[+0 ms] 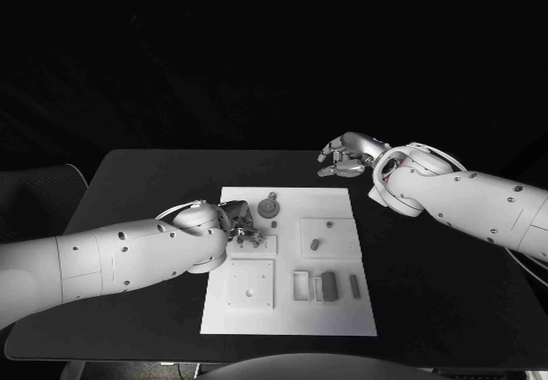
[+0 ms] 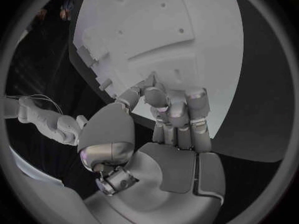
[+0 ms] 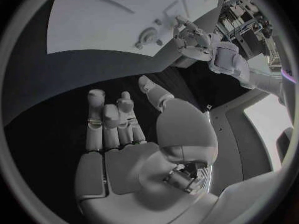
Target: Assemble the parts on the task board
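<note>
The white task board (image 1: 291,317) lies in the middle of the black table. My left hand (image 1: 237,220) hangs over the board's left side, fingertips bunched together and down on a small raised oblong plate (image 1: 257,244). In the left wrist view those fingers (image 2: 177,107) curl against the board (image 2: 156,30); whether they pinch a part is hidden. A round grey part (image 1: 268,208) stands just beyond that hand. My right hand (image 1: 348,157) hovers over the table past the board's far right corner, fingers (image 3: 109,119) apart and holding nothing.
On the board sit a square plate (image 1: 331,247) with two small parts on it, a nearer square plate (image 1: 249,285), and a row of two open white trays, a thick grey cylinder and one narrow bar (image 1: 329,285). Bare black table (image 1: 434,285) lies to the right of the board.
</note>
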Available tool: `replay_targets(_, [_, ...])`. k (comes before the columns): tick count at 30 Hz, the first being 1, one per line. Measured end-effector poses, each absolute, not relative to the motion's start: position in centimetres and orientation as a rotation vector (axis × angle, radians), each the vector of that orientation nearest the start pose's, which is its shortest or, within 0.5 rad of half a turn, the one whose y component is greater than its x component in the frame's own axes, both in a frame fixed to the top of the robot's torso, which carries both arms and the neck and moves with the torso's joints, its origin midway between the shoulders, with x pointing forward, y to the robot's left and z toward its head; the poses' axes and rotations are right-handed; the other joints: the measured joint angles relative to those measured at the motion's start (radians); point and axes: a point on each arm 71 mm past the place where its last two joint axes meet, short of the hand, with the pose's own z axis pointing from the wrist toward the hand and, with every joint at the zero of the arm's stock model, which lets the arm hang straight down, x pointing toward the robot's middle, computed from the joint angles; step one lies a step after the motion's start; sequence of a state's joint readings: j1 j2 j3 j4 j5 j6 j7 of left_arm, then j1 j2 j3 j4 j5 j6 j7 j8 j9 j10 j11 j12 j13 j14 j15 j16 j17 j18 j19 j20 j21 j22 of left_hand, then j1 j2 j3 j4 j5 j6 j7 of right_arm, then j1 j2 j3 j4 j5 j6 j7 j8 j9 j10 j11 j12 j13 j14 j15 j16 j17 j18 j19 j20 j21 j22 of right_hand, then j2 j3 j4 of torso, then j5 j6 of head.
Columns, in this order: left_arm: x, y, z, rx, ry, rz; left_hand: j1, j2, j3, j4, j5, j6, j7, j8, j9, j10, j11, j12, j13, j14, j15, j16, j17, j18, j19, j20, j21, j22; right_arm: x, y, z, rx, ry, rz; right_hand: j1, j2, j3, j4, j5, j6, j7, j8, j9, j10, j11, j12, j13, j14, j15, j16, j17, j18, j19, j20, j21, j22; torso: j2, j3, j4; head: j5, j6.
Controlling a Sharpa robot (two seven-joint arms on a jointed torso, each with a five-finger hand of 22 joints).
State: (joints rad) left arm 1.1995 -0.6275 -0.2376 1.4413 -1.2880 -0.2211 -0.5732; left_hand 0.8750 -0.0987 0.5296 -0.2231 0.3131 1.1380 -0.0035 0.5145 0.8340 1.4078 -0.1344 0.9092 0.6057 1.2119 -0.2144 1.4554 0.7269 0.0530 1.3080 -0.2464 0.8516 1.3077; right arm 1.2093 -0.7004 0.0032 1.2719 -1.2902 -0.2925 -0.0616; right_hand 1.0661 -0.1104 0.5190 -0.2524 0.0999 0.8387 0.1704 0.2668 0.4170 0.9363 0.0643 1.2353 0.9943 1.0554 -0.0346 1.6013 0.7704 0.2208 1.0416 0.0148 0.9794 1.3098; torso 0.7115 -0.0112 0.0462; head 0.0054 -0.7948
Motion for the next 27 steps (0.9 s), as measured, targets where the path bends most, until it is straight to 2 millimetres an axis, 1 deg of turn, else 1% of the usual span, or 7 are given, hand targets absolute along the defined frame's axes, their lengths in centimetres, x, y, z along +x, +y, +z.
replay_targets(4, [46.61, 14.65, -27.62, -0.054, 2.094, -0.3, 0.0, 0.0, -0.001, -0.001, 0.003, 0.0, 0.0, 0.003, 0.0, 0.0, 0.0, 0.0, 0.0, 0.0, 0.0, 0.0, 0.0, -0.001, 0.0, 0.0, 0.0, 0.0, 53.74, -20.34, -18.24, 0.038, 1.678, 0.662, 0.0, 0.0, 0.0, 0.0, 0.0, 0.001, -0.001, 0.0, 0.0, 0.0, 0.0, 0.0, 0.0, 0.0, 0.0, 0.0, 0.0, 0.0, 0.0, 0.0, 0.0, 0.0, 0.0, 0.0, 0.0, 0.001, -0.001])
replay_targets(10, [46.52, 14.66, -27.75, -0.053, 2.089, -0.299, 0.0, 0.0, -0.001, -0.001, 0.003, 0.0, 0.0, 0.005, 0.0, 0.0, 0.0, 0.0, 0.0, 0.0, 0.0, 0.0, 0.0, -0.001, 0.0, 0.0, 0.004, 0.0, 53.74, -20.35, -18.24, 0.038, 1.679, 0.662, 0.0, 0.0, 0.0, 0.0, 0.0, 0.002, -0.002, 0.0, 0.0, 0.0, 0.0, 0.0, 0.0, 0.0, 0.0, 0.0, 0.0, 0.0, 0.0, 0.0, 0.0, 0.0, 0.0, 0.0001, 0.0001, 0.005, -0.009])
replay_targets(13, [46.49, 14.67, -27.81, -0.05, 2.084, -0.298, 0.0, 0.0, -0.001, -0.001, 0.003, 0.0, 0.0, 0.006, 0.001, 0.0, 0.0, 0.0, 0.0, 0.001, 0.001, 0.0, 0.0, -0.002, 0.0, 0.0, 0.004, 0.0, 53.74, -20.35, -18.25, 0.038, 1.679, 0.662, 0.0, 0.0, 0.0, 0.006, 0.0, 0.002, -0.002, 0.0, 0.0, 0.0, 0.0, 0.0, -0.001, 0.002, -0.002, 0.0, 0.0, 0.0, 0.0, 0.001, 0.0, 0.0, 0.0, 0.0001, 0.0001, 0.006, -0.009])
replay_targets(24, [46.38, 14.82, -27.86, -0.045, 2.076, -0.296, 0.0, 0.0, -0.001, -0.001, 0.003, 0.0, 0.0, 0.005, 0.0, 0.0, 0.0, 0.004, 0.0, 0.002, 0.002, 0.004, 0.0, -0.002, 0.004, 0.004, 0.004, 0.0, 53.74, -20.38, -18.3, 0.038, 1.681, 0.661, 0.0, 0.0, 0.0, 0.006, 0.0, 0.0, 0.0, 0.0, 0.0, 0.0, 0.0, 0.0, -0.001, 0.002, -0.002, 0.0, 0.001, 0.0, -0.002, 0.002, 0.0, 0.0, 0.0, -0.0003, 0.0, 0.007, -0.012])
replay_targets(27, [46.32, 14.89, -27.88, -0.046, 2.076, -0.296, 0.0, 0.0, -0.001, -0.001, 0.003, 0.0, 0.0, 0.004, 0.0, 0.0, 0.0, 0.004, 0.0, 0.002, 0.002, 0.004, 0.0, -0.003, 0.004, 0.004, 0.004, 0.0, 53.74, -20.38, -18.31, 0.038, 1.682, 0.661, -0.003, -0.003, 0.0, 0.006, 0.0, 0.0, 0.0, 0.0, 0.0, 0.001, 0.0, 0.004, -0.002, 0.002, -0.002, 0.0, 0.001, 0.0, -0.002, 0.002, 0.0, 0.0, 0.0, -0.0004, -0.0001, 0.007, -0.013])
